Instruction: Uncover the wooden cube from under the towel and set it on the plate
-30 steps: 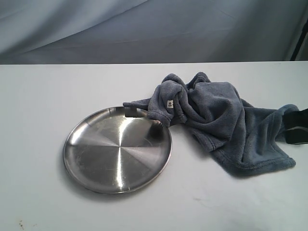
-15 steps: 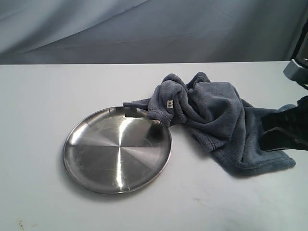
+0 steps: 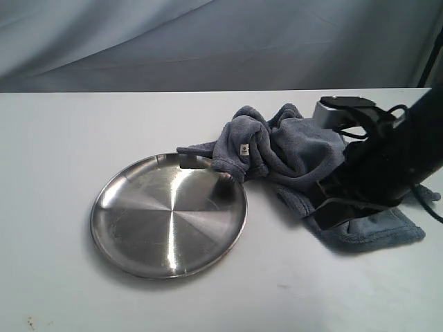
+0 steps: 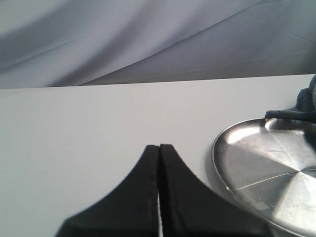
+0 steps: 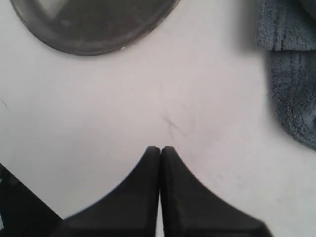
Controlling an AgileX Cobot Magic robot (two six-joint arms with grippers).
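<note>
The steel plate (image 3: pixel 169 214) lies bare on the white table, left of the crumpled grey-blue towel (image 3: pixel 291 149), whose edge overlaps the plate's far rim. The wooden cube is hidden. My right arm (image 3: pixel 387 152) hangs over the towel's right half and covers part of it. In the right wrist view my right gripper (image 5: pixel 160 148) is shut and holds nothing. It is above bare table, between the plate (image 5: pixel 89 24) and the towel (image 5: pixel 294 98). My left gripper (image 4: pixel 159 146) is also shut on nothing, over the table beside the plate (image 4: pixel 261 163), with a bit of towel (image 4: pixel 308 106) beyond.
The white table (image 3: pixel 62 152) runs back to a grey cloth backdrop (image 3: pixel 208 41). A small white tag (image 3: pixel 243 149) shows on the towel fold nearest the plate.
My right arm has come in from the right edge and moved left over the towel's right half. Plate and towel lie as before.
</note>
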